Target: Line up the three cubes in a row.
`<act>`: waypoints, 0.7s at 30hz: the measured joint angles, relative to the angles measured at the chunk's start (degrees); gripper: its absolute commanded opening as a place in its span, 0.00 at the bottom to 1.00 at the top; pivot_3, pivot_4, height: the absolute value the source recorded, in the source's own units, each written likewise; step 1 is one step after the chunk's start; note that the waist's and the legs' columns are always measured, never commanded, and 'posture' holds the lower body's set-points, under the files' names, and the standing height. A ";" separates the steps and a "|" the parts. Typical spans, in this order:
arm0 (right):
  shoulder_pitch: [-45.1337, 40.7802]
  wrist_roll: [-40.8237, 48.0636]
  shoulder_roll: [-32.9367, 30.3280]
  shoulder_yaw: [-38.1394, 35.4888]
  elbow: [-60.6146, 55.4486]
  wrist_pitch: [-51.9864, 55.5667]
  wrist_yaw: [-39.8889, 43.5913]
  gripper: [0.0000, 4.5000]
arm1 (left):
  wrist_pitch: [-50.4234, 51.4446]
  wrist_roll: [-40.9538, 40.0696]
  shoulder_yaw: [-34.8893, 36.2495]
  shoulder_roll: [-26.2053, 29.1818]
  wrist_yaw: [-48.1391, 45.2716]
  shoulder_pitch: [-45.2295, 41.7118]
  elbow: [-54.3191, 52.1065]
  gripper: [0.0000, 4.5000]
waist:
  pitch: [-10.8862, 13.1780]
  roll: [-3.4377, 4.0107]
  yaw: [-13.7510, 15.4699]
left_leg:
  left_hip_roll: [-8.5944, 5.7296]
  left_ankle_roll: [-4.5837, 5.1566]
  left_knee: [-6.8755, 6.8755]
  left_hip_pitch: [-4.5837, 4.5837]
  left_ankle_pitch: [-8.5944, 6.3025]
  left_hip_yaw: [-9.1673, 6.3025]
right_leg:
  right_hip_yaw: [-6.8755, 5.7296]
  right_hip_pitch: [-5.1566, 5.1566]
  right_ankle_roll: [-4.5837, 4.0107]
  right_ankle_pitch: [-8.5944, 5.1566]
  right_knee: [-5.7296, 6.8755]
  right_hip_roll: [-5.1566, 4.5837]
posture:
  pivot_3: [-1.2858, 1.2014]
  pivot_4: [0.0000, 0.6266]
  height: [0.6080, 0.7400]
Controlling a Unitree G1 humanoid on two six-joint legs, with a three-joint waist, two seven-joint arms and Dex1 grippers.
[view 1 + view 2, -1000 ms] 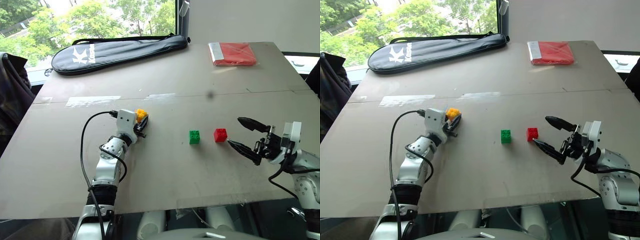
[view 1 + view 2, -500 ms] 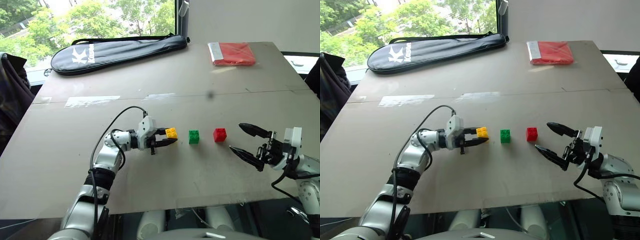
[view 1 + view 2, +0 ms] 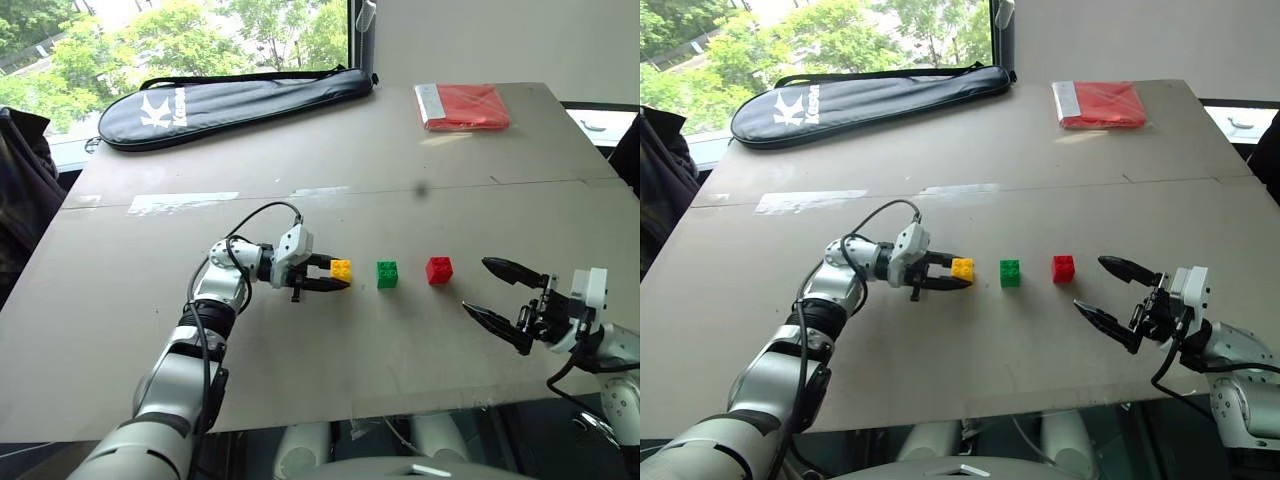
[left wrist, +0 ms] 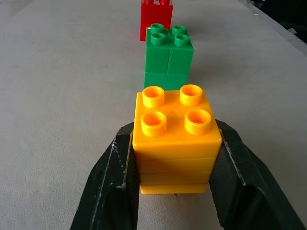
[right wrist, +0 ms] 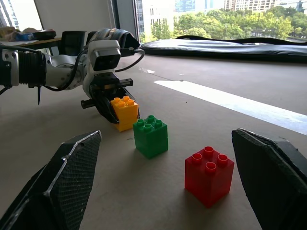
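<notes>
Three studded cubes stand in a line across the table. The yellow cube (image 3: 342,267) is at the left end, low at the table surface, with my left gripper (image 3: 337,274) shut on it. In the left wrist view its black fingers (image 4: 112,187) press both sides of the yellow cube (image 4: 175,139), and the green cube (image 4: 169,52) and red cube (image 4: 156,19) line up behind it. A small gap separates the yellow cube from the green cube (image 3: 387,273). The red cube (image 3: 438,270) lies further right. My right gripper (image 3: 477,286) is open and empty, to the right of the red cube.
A long black racket bag (image 3: 230,98) lies along the far left edge. A flat red packet (image 3: 463,105) sits at the far right corner, and a pale tape strip (image 3: 185,202) is at mid left. A dark jacket (image 3: 20,180) hangs beside the table's left side.
My left gripper swung to the right with the yellow cube, bringing it beside the green cube, then held still. My right gripper drew back a little toward the table's near edge.
</notes>
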 measured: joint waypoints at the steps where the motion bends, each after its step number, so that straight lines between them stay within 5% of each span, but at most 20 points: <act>1: 0.00 -0.03 0.00 0.00 0.00 -0.11 0.00 1.00 | 0.07 -0.01 0.02 -0.11 -0.15 0.00 0.01 0.29 | 0.00 0.00 0.00 | 0.00 0.00 0.00 0.00 0.00 -0.01 | 0.00 0.00 0.00 0.00 0.00 0.00 | 0.52 0.24 1.00; 2: 0.00 -0.03 0.00 0.00 0.00 -0.16 0.01 1.00 | 0.13 -0.03 0.06 -0.16 -0.28 0.00 0.01 0.29 | 0.00 0.00 0.00 | 0.00 0.00 0.00 0.00 0.00 -0.03 | 0.00 0.00 0.00 0.00 0.00 0.00 | 0.52 0.24 1.00; 8: -0.26 -0.06 -0.01 0.01 0.05 -0.35 0.19 1.00 | 0.31 0.75 0.22 -0.64 -0.11 0.29 0.28 0.82 | 0.01 -0.01 0.01 | 0.00 0.00 0.00 -0.01 0.00 -0.07 | 0.00 -0.01 0.01 0.01 0.00 0.00 | 0.52 0.24 1.00; 15: -1.09 -0.05 -0.03 0.04 0.14 -0.29 0.45 1.00 | -0.94 1.15 1.05 -0.16 2.44 2.52 -2.39 0.82 | 0.01 -0.01 -0.10 | 0.03 0.00 0.00 0.04 0.00 -0.13 | 0.02 -0.01 0.00 0.01 0.04 0.01 | 0.52 0.24 1.00; 21: -1.00 0.01 -0.37 -0.41 3.07 0.09 1.91 1.00 | 8.34 -5.09 5.60 5.68 3.07 11.65 -18.12 0.82 | 0.04 -0.03 -0.82 | 0.19 0.00 -0.03 -0.03 0.00 -0.16 | 0.04 -0.09 0.00 0.01 0.03 0.01 | 0.52 0.24 1.00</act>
